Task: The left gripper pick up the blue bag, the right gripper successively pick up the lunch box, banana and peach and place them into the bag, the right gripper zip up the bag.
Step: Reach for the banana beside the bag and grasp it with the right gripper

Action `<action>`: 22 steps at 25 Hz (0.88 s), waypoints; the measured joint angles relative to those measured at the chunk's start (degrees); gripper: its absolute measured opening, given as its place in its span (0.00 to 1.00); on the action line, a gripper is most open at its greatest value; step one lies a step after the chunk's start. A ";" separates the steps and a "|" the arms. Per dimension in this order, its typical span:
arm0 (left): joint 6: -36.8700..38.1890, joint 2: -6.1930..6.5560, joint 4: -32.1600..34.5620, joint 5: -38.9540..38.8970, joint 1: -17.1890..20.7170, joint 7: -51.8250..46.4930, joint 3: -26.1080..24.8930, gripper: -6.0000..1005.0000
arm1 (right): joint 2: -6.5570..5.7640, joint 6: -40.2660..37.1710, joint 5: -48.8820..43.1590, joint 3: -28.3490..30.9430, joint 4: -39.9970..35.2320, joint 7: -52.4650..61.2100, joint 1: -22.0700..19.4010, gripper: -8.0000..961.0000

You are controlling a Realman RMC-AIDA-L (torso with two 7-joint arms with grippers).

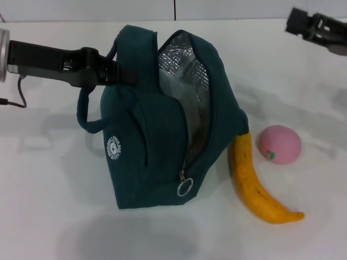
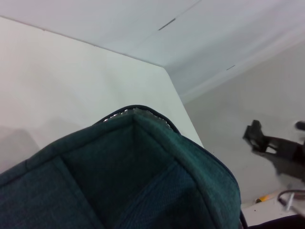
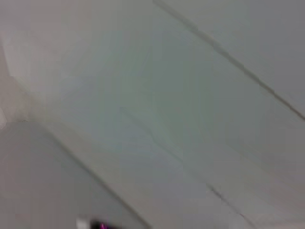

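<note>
The head view looks down on the tabletop (image 1: pixel 54 216), sharing the blue bag (image 1: pixel 157 162) (seen close) with the left wrist view.

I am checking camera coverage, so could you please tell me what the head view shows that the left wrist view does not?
Only the head view shows the banana, the peach, the bag's zipper ring and logo, and the left hand gripping the blue bag near its top. Only the left wrist view shows the floor beyond the table's corner. Both show the bag, its foil lining, the white table and the raised right hand.
</note>
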 joint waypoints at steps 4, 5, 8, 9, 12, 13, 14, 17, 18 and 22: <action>0.00 0.00 0.03 -0.04 0.00 0.05 0.01 0.04 | -2.27 -0.65 -10.67 -0.66 -13.95 10.59 -0.29 0.76; 0.01 0.01 0.04 -0.04 -0.05 0.05 0.01 0.04 | -2.73 -0.93 -14.01 -0.68 -17.09 13.93 0.23 0.76; 0.05 0.00 0.05 -0.02 -0.27 0.06 0.01 0.04 | -4.28 -3.30 -25.36 -0.75 -24.11 23.80 3.50 0.76; 0.05 0.00 0.05 0.03 -0.31 0.06 0.01 0.04 | -4.93 -4.88 -28.34 -0.76 -24.76 26.88 5.14 0.76; 0.03 0.00 0.05 0.10 -0.40 0.07 0.01 0.04 | -6.86 -10.90 -35.94 -0.78 -24.59 34.48 10.74 0.76; 0.02 0.00 0.05 0.14 -0.43 0.06 0.01 0.05 | -7.27 -12.74 -38.50 -0.84 -24.46 36.26 12.63 0.76; 0.00 0.01 0.05 0.14 -0.52 0.07 0.01 0.05 | -7.51 -14.22 -40.66 -0.93 -24.35 37.66 14.08 0.76; -0.04 0.06 0.05 0.21 -0.70 0.07 0.01 0.05 | -8.17 -18.40 -46.92 -2.14 -24.10 41.63 18.70 0.76; -0.12 0.08 0.05 0.24 -0.76 0.07 0.01 0.05 | -8.36 -19.76 -48.01 -3.22 -23.43 42.78 20.43 0.76; -0.79 0.26 0.04 0.34 -1.02 0.07 0.01 0.05 | -8.27 -21.32 -50.79 -8.74 -18.42 45.07 26.37 0.76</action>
